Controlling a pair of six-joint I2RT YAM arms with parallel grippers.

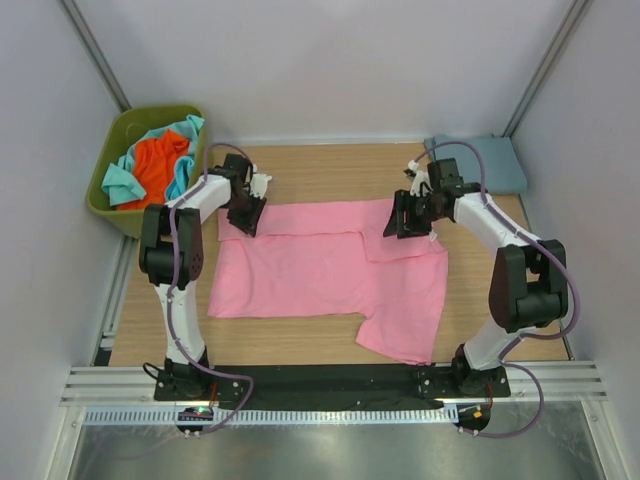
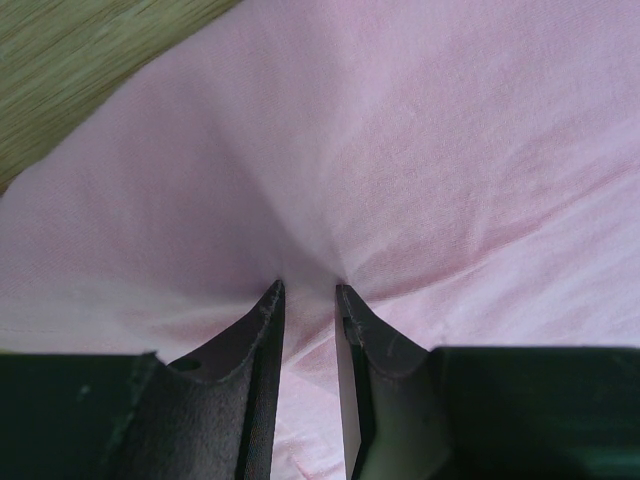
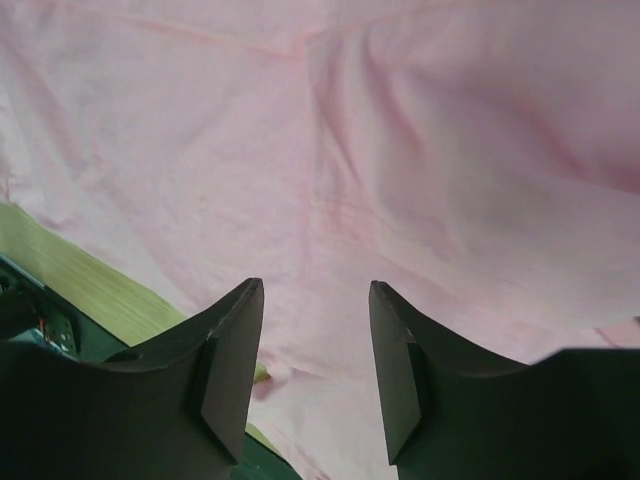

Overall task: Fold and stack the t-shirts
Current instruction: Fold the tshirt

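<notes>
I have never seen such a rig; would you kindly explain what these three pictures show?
These are two robot arms bolted at the near edge of a table. The overhead picture looks down on both; the other two come from a camera on each wrist, so the dark shapes at the bottom are that arm's own fingers. A pink t-shirt lies spread on the table. The left gripper looks pinched shut on its cloth, which puckers toward the tips; the right gripper is open over it. An olive-green bin holds an orange t-shirt and a teal t-shirt, and a blue-grey t-shirt lies at the far right.
</notes>
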